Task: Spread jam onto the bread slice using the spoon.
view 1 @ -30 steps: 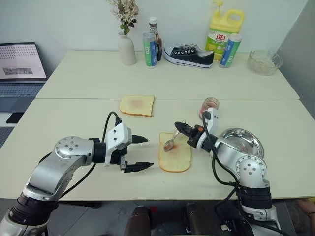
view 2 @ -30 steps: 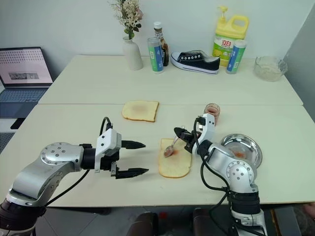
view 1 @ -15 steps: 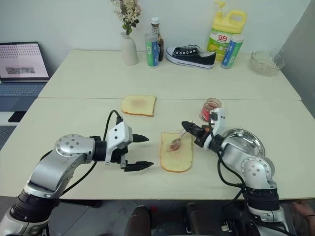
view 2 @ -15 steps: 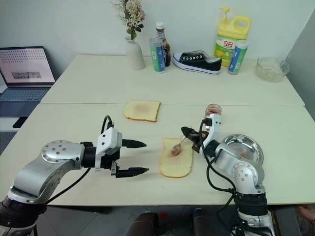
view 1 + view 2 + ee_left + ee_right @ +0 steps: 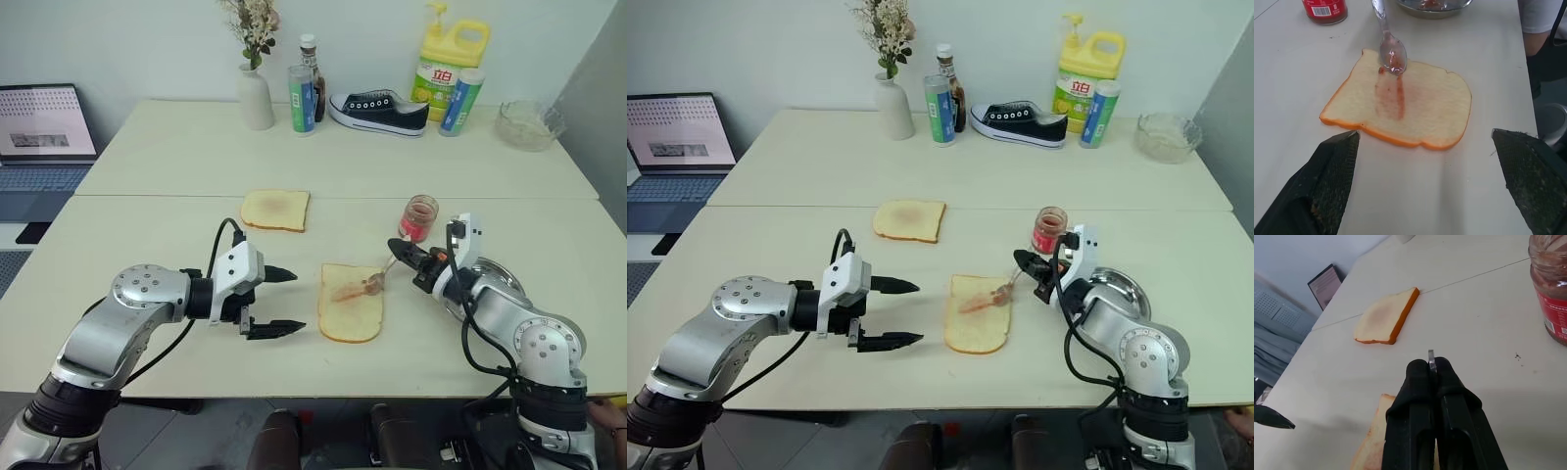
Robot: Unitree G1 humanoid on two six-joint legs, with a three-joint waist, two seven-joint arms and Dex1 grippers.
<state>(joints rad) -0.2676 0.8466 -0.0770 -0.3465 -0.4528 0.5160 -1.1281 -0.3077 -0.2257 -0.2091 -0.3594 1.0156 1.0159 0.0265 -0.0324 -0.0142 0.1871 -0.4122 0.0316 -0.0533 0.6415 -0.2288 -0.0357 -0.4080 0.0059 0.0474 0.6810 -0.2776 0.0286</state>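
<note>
Right end effector [image 5: 400, 247]: clamped on the spoon [image 5: 1390, 45] handle.
Spoon: bowl on the bread slice [image 5: 350, 302], just ahead and below; jam [image 5: 1391, 93] streaked crosswise.
Left end effector [image 5: 282, 302]: wide, empty, beside slice.

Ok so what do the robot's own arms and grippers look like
Both arms are silver-grey metal with round joint housings and loose black cables. Each wrist carries a white block, from which the left gripper and right gripper extend two pointed black fingers with a mesh-like texture.

Shiny metal spoon [image 5: 1389, 43], glossy jam [image 5: 1389, 93] on matt, porous bread slice [image 5: 1430, 110].
</note>
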